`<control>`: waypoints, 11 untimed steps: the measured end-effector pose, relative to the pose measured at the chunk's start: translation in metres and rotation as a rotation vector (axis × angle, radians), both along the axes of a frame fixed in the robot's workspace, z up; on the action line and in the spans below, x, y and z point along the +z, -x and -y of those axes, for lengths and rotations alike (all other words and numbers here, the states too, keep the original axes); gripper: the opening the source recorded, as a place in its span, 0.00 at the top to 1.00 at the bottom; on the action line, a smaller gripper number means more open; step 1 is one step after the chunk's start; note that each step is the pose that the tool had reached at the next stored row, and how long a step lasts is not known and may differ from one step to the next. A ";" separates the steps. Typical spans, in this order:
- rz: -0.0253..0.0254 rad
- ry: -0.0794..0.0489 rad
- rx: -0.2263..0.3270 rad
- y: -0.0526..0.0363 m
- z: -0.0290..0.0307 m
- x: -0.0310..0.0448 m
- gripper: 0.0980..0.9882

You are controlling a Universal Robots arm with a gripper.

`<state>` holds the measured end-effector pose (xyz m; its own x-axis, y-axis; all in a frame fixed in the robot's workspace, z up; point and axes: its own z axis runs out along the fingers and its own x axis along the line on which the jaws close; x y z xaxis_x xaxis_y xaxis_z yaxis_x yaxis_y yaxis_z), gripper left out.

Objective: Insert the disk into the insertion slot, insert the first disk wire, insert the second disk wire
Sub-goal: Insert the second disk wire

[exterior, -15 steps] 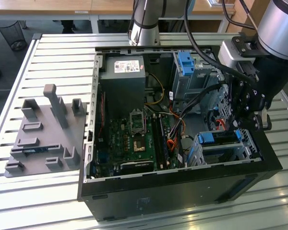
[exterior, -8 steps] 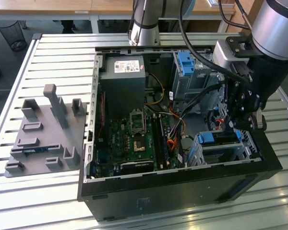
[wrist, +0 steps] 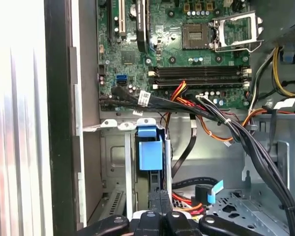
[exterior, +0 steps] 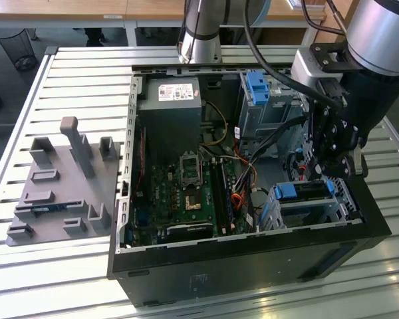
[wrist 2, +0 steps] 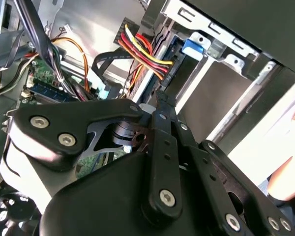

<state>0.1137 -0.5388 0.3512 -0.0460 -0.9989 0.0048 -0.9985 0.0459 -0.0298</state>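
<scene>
The disk sits in the insertion slot, the low perforated cage at the case's corner on the exterior view's right; its blue carrier shows in both wrist views. My gripper hangs just above that cage. Its black fingers are pressed together with nothing visible between them, right beside the disk's edge. A red-and-yellow wire bundle ends in a dark plug at the disk's edge. A black plug with a light blue tab lies loose near the fingertips.
The open black computer case lies on a slatted metal table. A taller grey cage with another blue tray stands behind. The motherboard, a grey power supply and black cables crowd the inside. A grey fixture sits at the exterior view's left.
</scene>
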 end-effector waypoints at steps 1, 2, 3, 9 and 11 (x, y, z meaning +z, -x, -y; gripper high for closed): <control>0.0000 0.000 0.000 0.0001 0.0000 0.0027 0.99; 0.0000 0.000 0.000 0.0002 0.0000 0.0054 0.99; 0.0000 0.000 0.000 0.0004 0.0000 0.0077 0.99; 0.0007 0.000 0.000 0.0121 -0.0001 0.0094 0.99; 0.0007 0.000 0.000 0.0148 -0.0003 0.0094 0.99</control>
